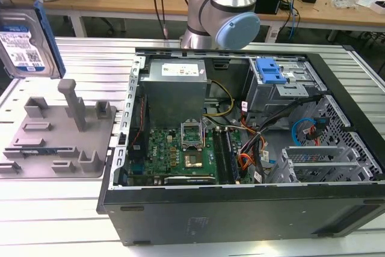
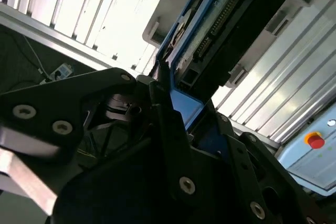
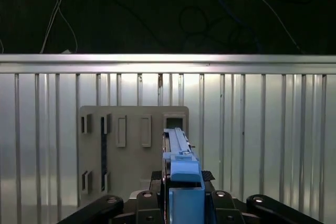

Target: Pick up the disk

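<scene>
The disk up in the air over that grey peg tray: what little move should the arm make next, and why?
Probably a short straight lift, jaws shut. The disk is clamped on edge between them above the grey fixture, and in the exterior view the tall peg looks close beneath it, so more height seems safer.

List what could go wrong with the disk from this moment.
1. The tool grips the disk at one end, by its blue side rails; the rest sticks out unsupported, so it may pivot or slip.
2. The disk hangs above the grey fixture; if dropped, it would probably strike the upright pegs.
3. The open computer case stands beside the fixture; a sideways swing might clip its wall.
</scene>
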